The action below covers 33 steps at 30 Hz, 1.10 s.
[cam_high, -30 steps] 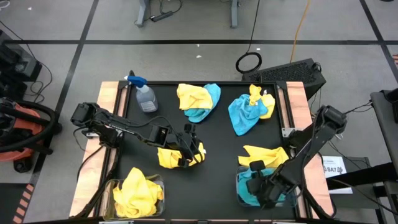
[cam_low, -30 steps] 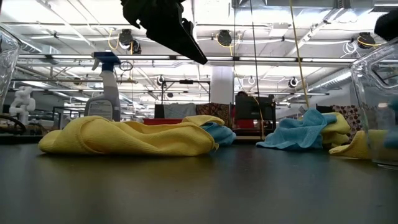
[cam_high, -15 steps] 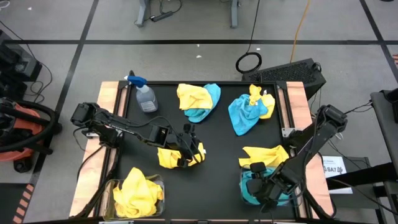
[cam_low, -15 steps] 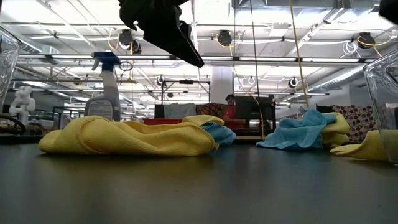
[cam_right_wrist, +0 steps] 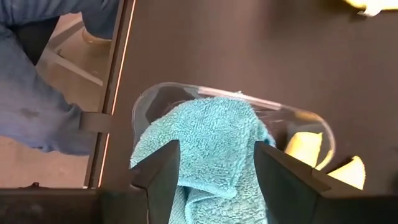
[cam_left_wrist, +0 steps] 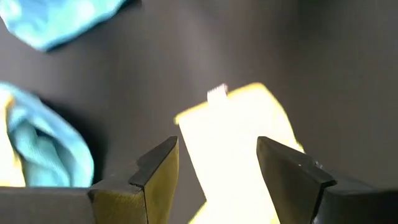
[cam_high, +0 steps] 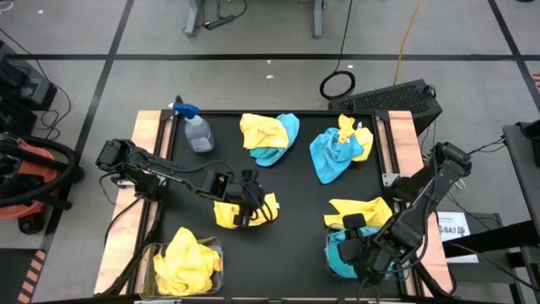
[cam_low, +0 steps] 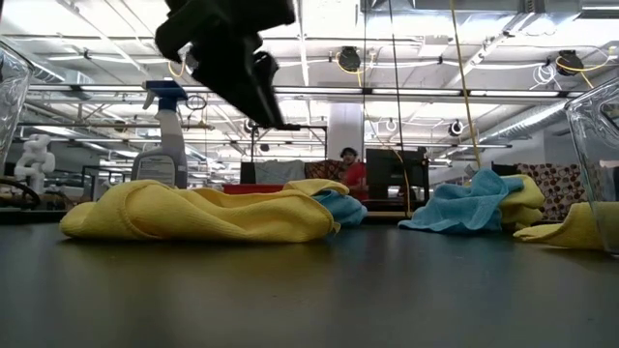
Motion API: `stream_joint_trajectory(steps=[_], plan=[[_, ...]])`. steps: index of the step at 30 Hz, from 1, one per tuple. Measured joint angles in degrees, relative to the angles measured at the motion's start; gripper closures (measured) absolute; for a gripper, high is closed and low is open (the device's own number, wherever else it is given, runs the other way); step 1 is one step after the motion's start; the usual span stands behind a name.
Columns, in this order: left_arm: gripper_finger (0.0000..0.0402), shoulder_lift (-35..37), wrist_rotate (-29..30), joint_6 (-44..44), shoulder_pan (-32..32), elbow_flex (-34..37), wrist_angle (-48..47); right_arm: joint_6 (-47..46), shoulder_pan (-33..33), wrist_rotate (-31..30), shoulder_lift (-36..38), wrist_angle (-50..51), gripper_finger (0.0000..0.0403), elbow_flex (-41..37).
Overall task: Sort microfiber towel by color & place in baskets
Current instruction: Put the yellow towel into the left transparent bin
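On the black bench (cam_high: 295, 198) the left gripper (cam_high: 246, 205) hangs over a yellow cloth (cam_high: 226, 214) near the middle, its jaws spread with nothing between them; the left wrist view shows that cloth (cam_left_wrist: 233, 149) lying flat on the dark surface below the 2 open fingers (cam_left_wrist: 155, 171). The right gripper (cam_high: 364, 253) is over the clear bin (cam_high: 331, 263) at the near right corner, jaws spread too and holding nothing, with a turquoise cloth (cam_right_wrist: 208, 146) bunched inside that bin (cam_right_wrist: 298, 118) directly beneath it. Just beyond this bin, touching its far edge, lies another yellow cloth (cam_high: 361, 210). The second clear bin (cam_high: 150, 253) stands at the near left corner and holds a crumpled yellow cloth (cam_high: 186, 257). Along the far side of the bench are 2 mixed heaps: a yellow cloth (cam_high: 257, 131) tangled with a turquoise one (cam_high: 285, 133) near the middle, and farther right a turquoise cloth (cam_high: 327, 156) tangled with a yellow one (cam_high: 354, 135). A spray bottle (cam_high: 196, 128) with a blue trigger stands upright at the far left corner, well apart from both grippers. In the low view the left gripper (cam_low: 253, 92) hangs above the yellow cloth (cam_low: 193, 213), clear of it, and a person (cam_low: 350, 166) shows in the room far behind the bench.
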<state>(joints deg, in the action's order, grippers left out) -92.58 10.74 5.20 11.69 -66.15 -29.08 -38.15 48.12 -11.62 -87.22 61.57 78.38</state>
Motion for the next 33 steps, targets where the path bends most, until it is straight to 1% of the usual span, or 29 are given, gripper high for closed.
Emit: stream_joint_trajectory(steps=[5,8,10,17,21,23,26,33], plan=[[0.0179,0.0,-0.56,-3.41,0.76,0.0,-6.92,2.59,0.0,-1.92,0.02,0.04,0.0204,0.88],[0.0179,0.0,-3.74,-5.68,1.57,0.0,-11.3,4.03,0.0,-2.42,0.02,0.07,0.0204,0.88],[0.0179,0.0,-4.86,-7.71,2.17,0.0,-13.94,4.71,-0.01,-3.08,0.02,0.07,0.0204,0.88],[0.0179,0.0,-3.05,-13.76,4.23,0.04,-22.39,7.39,-0.02,-6.52,0.02,-0.01,0.0204,0.88],[0.0177,0.0,-2.08,-14.78,5.07,0.04,-23.0,8.15,-0.02,-7.98,0.02,-0.08,0.0204,0.9],[0.0168,0.0,-1.7,-14.83,5.49,0.04,-22.67,8.61,-0.02,-8.04,0.02,-0.13,0.0204,0.9],[0.014,0.0,-1.59,-14.85,5.79,0.64,-21.75,9.1,-0.02,-8.09,0.02,-0.7,0.0204,0.9],[0.006,0.0,-1.63,-15.31,5.29,7.19,-15.83,10.72,-0.02,-9.88,0.02,-1.74,0.0204,0.9]])
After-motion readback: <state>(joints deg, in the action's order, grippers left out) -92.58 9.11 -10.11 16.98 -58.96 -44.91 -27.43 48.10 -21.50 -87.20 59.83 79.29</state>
